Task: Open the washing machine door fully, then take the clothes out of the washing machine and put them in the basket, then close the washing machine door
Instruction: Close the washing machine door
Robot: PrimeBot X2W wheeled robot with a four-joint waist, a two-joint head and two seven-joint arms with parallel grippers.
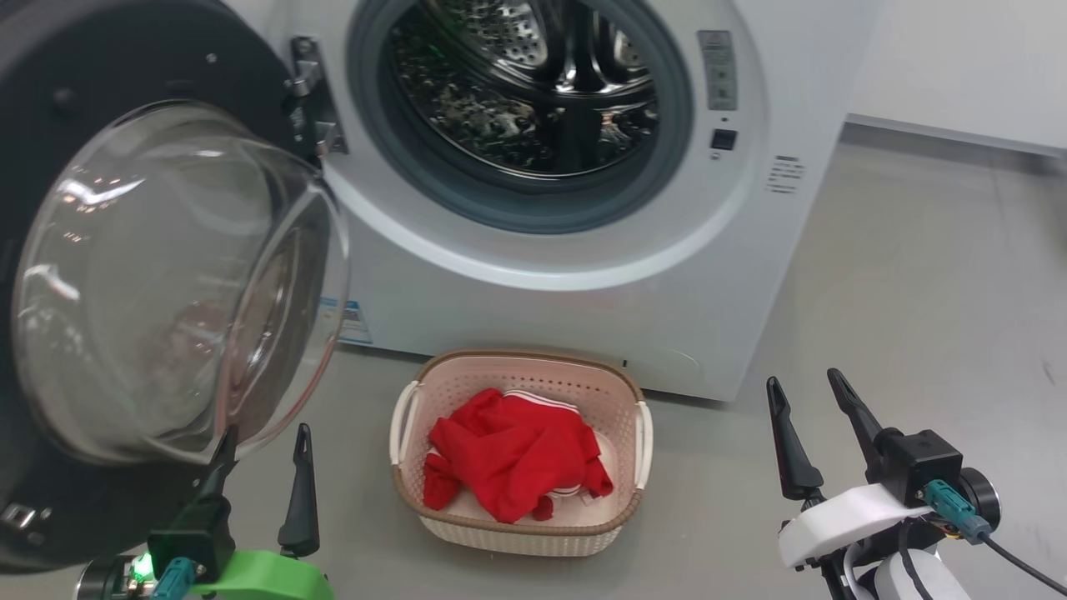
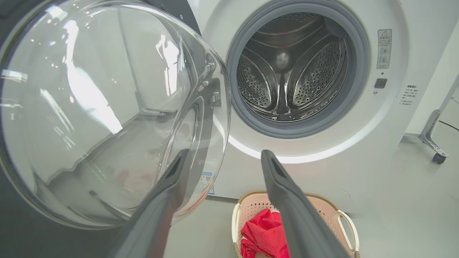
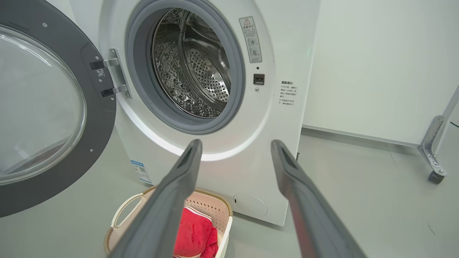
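The white washing machine point(image 1: 583, 317) stands ahead, its steel drum point(image 1: 525, 83) showing no fabric inside. Its black-rimmed door point(image 1: 167, 275) with the clear glass bowl hangs swung out to the left. On the floor in front sits the cream basket point(image 1: 642, 442) holding the red clothes point(image 1: 508, 454). My left gripper point(image 1: 265, 435) is open at the lower left, its tips close under the door's glass bowl point(image 2: 100, 107). My right gripper point(image 1: 804, 385) is open at the lower right, apart from the basket point(image 3: 215, 208) and the clothes point(image 3: 195, 233).
Grey floor point(image 1: 917, 292) spreads to the right of the machine. A white wall point(image 3: 376, 64) runs behind it, and a metal leg with a caster point(image 3: 434, 172) stands at the far right. The open door takes up the space on the left.
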